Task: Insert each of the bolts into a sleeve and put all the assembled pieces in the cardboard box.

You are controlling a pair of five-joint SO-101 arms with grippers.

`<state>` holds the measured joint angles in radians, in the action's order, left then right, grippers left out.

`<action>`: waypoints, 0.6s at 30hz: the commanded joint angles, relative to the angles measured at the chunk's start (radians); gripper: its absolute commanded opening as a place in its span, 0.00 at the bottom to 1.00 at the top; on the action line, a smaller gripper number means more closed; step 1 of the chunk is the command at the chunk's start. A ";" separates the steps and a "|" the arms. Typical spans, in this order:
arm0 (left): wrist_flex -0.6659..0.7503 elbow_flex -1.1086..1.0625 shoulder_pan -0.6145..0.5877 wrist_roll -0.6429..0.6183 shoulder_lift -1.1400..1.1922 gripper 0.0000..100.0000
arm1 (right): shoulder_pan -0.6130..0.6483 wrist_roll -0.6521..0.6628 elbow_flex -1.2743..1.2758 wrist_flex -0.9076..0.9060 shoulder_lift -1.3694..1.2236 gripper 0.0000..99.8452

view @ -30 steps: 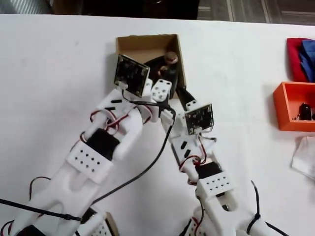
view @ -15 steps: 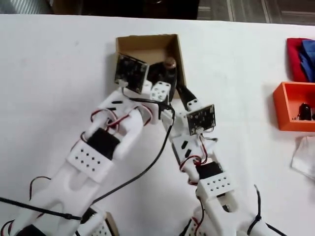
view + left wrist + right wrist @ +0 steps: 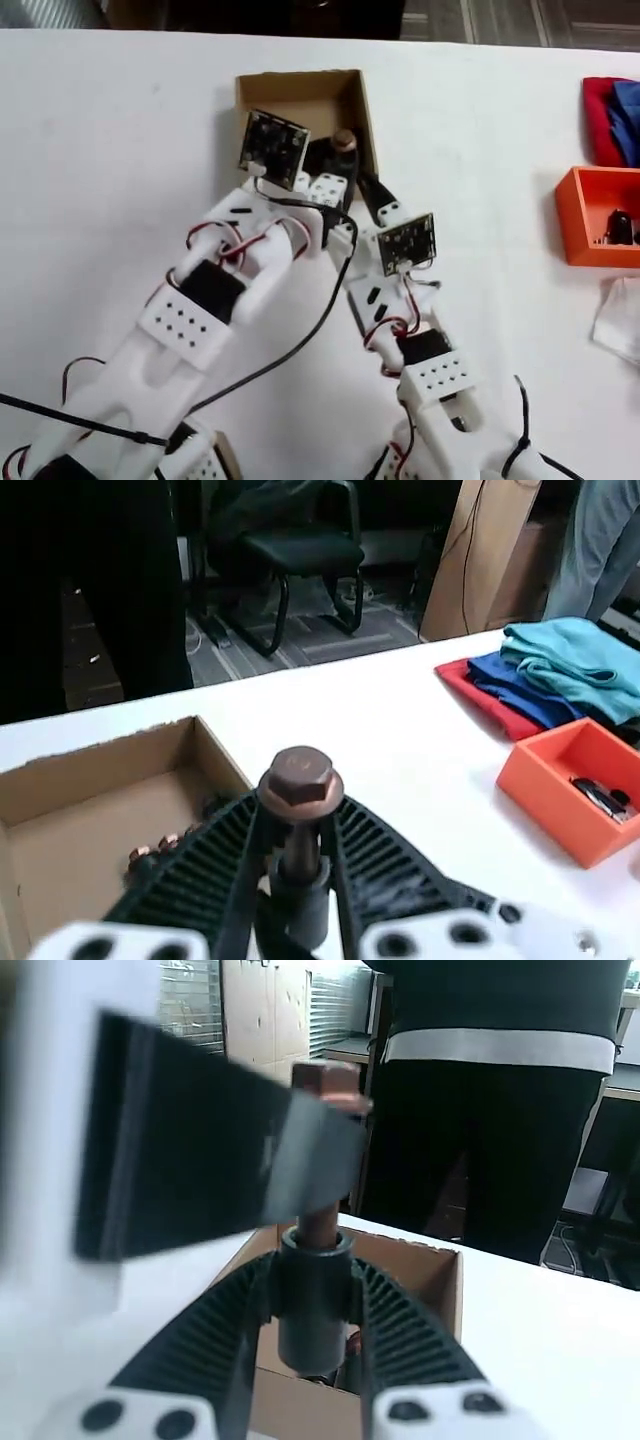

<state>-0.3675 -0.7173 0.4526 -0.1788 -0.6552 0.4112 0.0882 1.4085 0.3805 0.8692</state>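
A copper hex-head bolt stands upright, with my left gripper shut on its shank. Its lower end sits in the dark sleeve, which my right gripper holds shut from below. In the right wrist view the bolt head tops the left gripper's black fingers. From above, both grippers meet at the bolt, over the right front corner of the cardboard box. Several copper-topped pieces lie inside the box.
An orange bin with a dark object stands at the right, with folded red and blue cloth behind it and a white tissue in front. A person in dark clothes stands beyond the table's far edge.
The left gripper has shifted slightly toward the right gripper, bringing the bolt head nearer and lower over the sleeve. The right arm has barely moved.
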 commanded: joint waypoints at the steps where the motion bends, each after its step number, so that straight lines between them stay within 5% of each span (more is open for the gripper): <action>1: -0.046 0.008 0.011 0.000 -0.009 0.03 | -0.013 -0.003 -0.012 0.001 0.031 0.02; 5: -0.071 0.010 0.003 0.002 -0.009 0.06 | -0.013 -0.003 -0.012 0.002 0.031 0.02; 11: -0.071 0.010 0.003 -0.005 -0.009 0.25 | -0.015 -0.003 -0.012 0.001 0.031 0.02; 18: -0.071 0.019 -0.021 0.002 -0.012 0.17 | -0.016 -0.003 -0.012 -0.001 0.031 0.02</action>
<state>-0.4381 -0.7173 0.4526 -0.1788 -0.6567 0.4035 0.0882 1.4085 0.3805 0.8692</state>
